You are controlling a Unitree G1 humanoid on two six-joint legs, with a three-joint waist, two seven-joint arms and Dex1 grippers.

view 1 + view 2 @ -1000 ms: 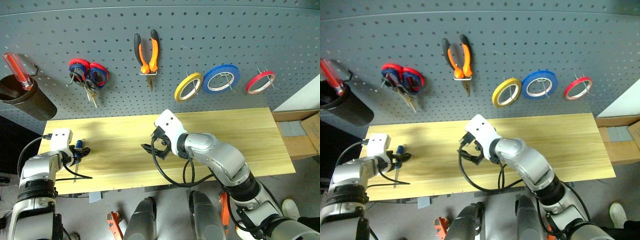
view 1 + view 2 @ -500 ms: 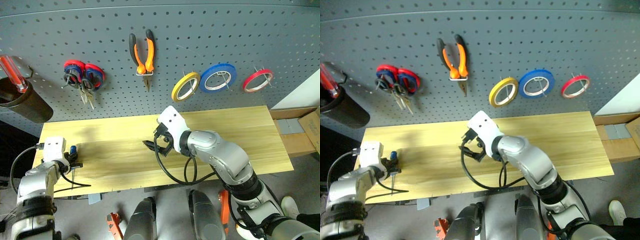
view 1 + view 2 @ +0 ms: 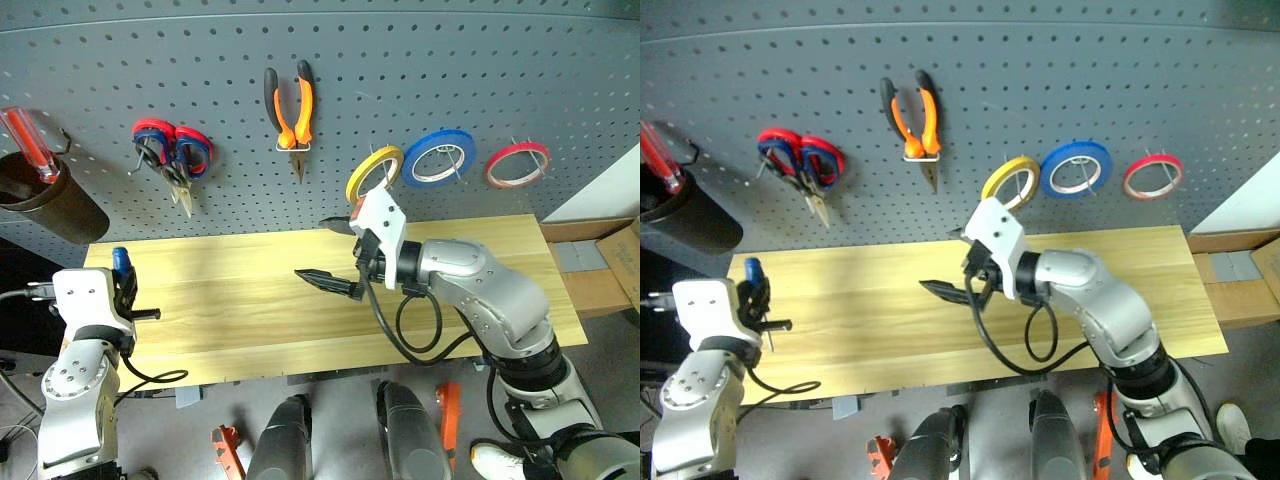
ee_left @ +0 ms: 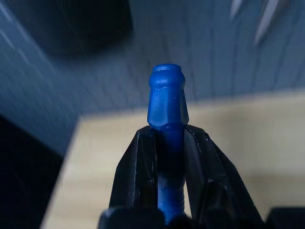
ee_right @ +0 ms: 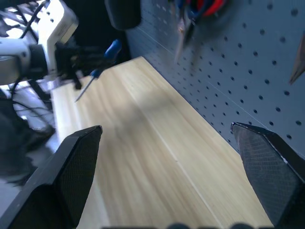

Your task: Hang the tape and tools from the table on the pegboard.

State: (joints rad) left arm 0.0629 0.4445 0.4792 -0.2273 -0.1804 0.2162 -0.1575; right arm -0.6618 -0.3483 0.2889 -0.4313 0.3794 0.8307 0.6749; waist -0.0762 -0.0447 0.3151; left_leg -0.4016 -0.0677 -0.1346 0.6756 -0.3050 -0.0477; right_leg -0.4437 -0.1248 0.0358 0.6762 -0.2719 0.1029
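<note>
The left gripper (image 3: 122, 290) stands at the far-left corner of the table (image 3: 250, 310), its jaws clamped on the blue-handled screwdriver (image 3: 121, 264), whose handle points up and whose shaft hangs below the jaws, clear of the planks. The right gripper (image 3: 335, 255) hovers over the middle of the table with jaws spread wide and nothing between them. On the pegboard (image 3: 400, 70) the pliers (image 3: 292, 108), the red tape (image 3: 517, 164) and two pairs of scissors (image 3: 170, 155), bunched on one hook, already hang; yellow and blue tape rings hang between pliers and red tape. At far left a dark cup (image 3: 45, 205) on the board holds a red-handled screwdriver (image 3: 28, 140). In my judgement the step in hand is carrying the blue screwdriver to the board, most likely to that cup, though its destination cannot be confirmed. To do it well, the grip should stay firm on the handle, the shaft should be brought tip-down over the cup mouth, clear of the red screwdriver and the scissors, and the release should wait until the shaft is well inside. The right arm should stay out of the path.
</note>
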